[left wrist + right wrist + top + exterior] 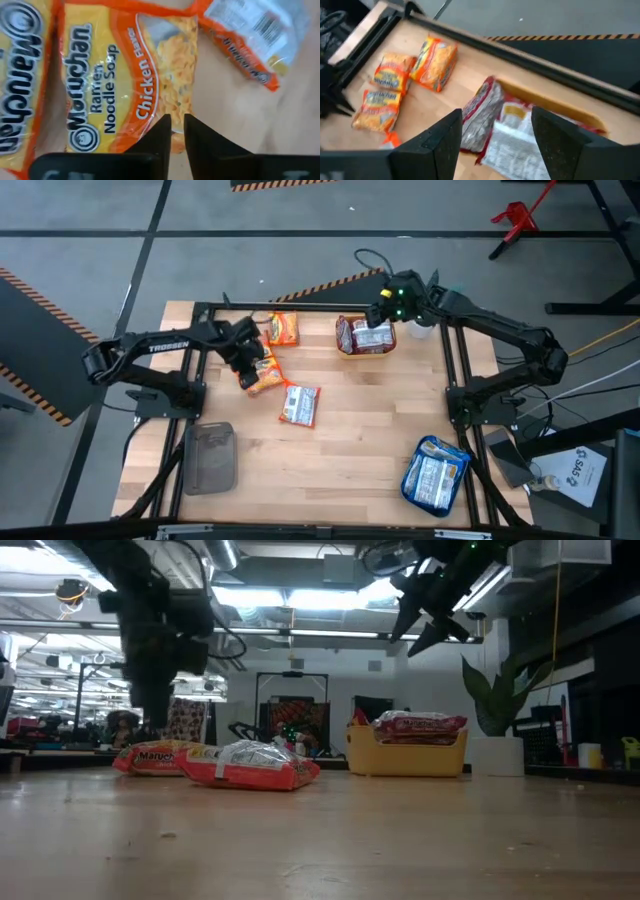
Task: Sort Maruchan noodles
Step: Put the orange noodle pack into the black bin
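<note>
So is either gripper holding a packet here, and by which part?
Neither. The left gripper hangs shut just above an orange packet; the right gripper is open above the yellow bowl, nothing between its fingers.

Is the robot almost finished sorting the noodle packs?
Partly. Red-and-white crinkly packets lie in the yellow bowl, and blue-and-white packets fill the blue tray. The right end effector hovers open above the bowl. The left end effector, nearly shut, sits over the orange plastic packets. Four orange ones remain loose, and the grey tray is empty.
</note>
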Available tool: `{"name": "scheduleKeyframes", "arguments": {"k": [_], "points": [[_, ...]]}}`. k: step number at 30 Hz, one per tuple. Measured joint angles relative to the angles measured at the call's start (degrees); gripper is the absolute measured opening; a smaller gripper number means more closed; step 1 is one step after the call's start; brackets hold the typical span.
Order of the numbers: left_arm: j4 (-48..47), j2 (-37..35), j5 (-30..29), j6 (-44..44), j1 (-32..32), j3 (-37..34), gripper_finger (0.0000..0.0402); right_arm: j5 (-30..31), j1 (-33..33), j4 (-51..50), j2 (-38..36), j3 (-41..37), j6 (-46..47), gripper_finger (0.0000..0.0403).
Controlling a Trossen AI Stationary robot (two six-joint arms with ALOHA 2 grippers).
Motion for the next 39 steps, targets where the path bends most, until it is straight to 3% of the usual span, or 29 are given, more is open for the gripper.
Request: {"name": "scheduleKeyframes", "arguments": {"k": [3,6,9,13,22,25,29,39], "points": [[1.7,0.0,-4.67,-1.52,-3.27,-0.89,0.0066,-0.1,2.55,1.92,0.99,-0.81,-0.62,0.0222],[3.0,0.0,-13.11,-0.87,-7.54,-0.76,0.0071,-0.64,5.23,3.9,2.98,-2.02,-2.52,0.0222],[3.38,0.0,-18.78,1.44,-12.0,-0.76,0.0072,-5.35,7.84,8.1,6.02,-3.36,-4.26,0.0222],[3.71,0.0,-15.49,1.87,-15.62,-0.76,0.0077,-10.86,10.76,16.02,11.53,-4.05,-3.26,0.0222],[3.39,0.0,-9.95,-2.7,-16.78,-0.76,0.0145,-11.64,14.72,33.92,22.76,-4.03,-1.94,0.0222],[2.26,0.0,-12.75,-4.42,-16.88,-0.76,0.0166,-15.51,15.41,40.26,26.86,-4.04,-0.07,0.0222],[-0.74,0.0,-22.28,-10.54,-16.24,-0.76,0.0174,-18.51,15.73,45.6,32.29,-2.42,4.67,0.0222],[0.48,-1.92,-22.34,-14.59,-13.53,-0.74,0.0175,-17.07,15.72,46.88,40.34,3.38,9.22,0.0222]]}}
